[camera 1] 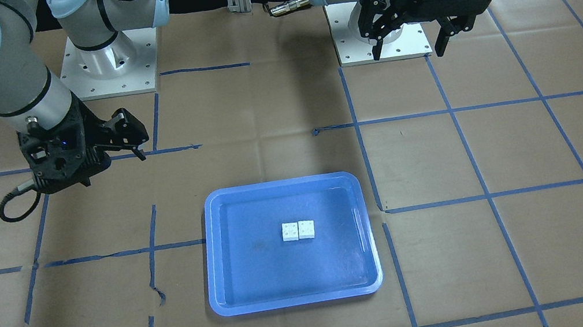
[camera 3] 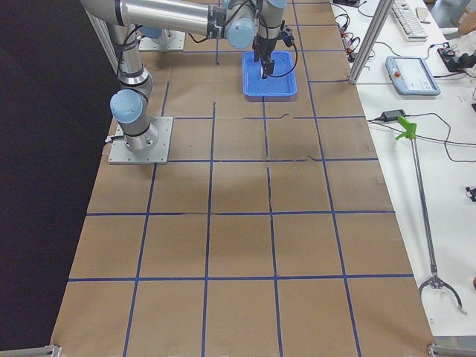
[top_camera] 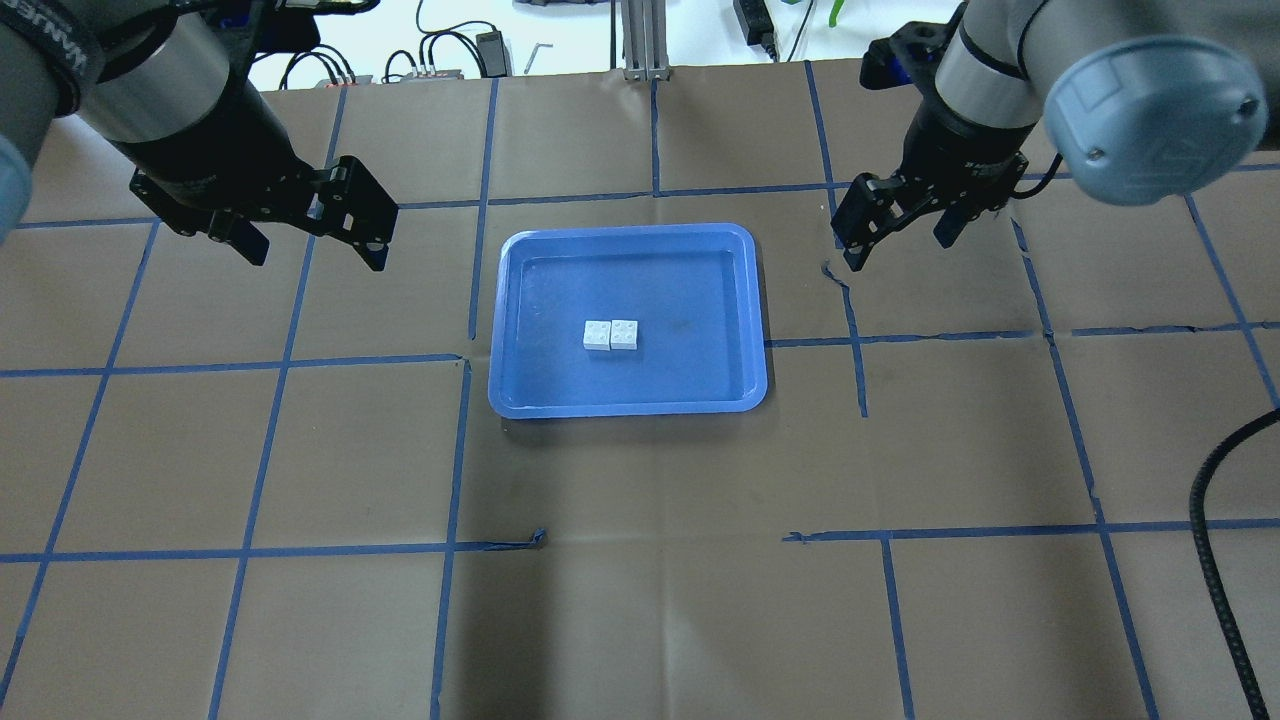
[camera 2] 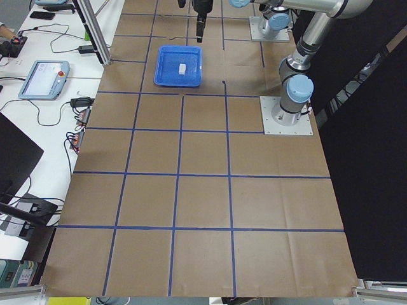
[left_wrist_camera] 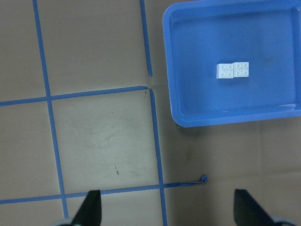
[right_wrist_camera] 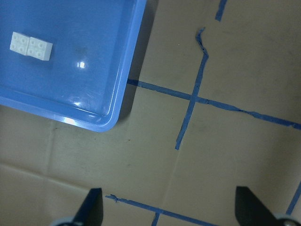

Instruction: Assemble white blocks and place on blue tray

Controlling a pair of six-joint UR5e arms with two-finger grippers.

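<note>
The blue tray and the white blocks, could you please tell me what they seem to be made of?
The blue tray looks like glossy moulded plastic: light glints on its floor and its corners are rounded. The white blocks are probably hard plastic too, with moulded round studs on top.

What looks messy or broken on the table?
Only the blue tape looks messy. One curled end has peeled up on the robot's side of the blue tray, and a crooked strip looks torn near the right gripper. The white blocks lie neatly side by side in the tray. Nothing is spilled.
</note>
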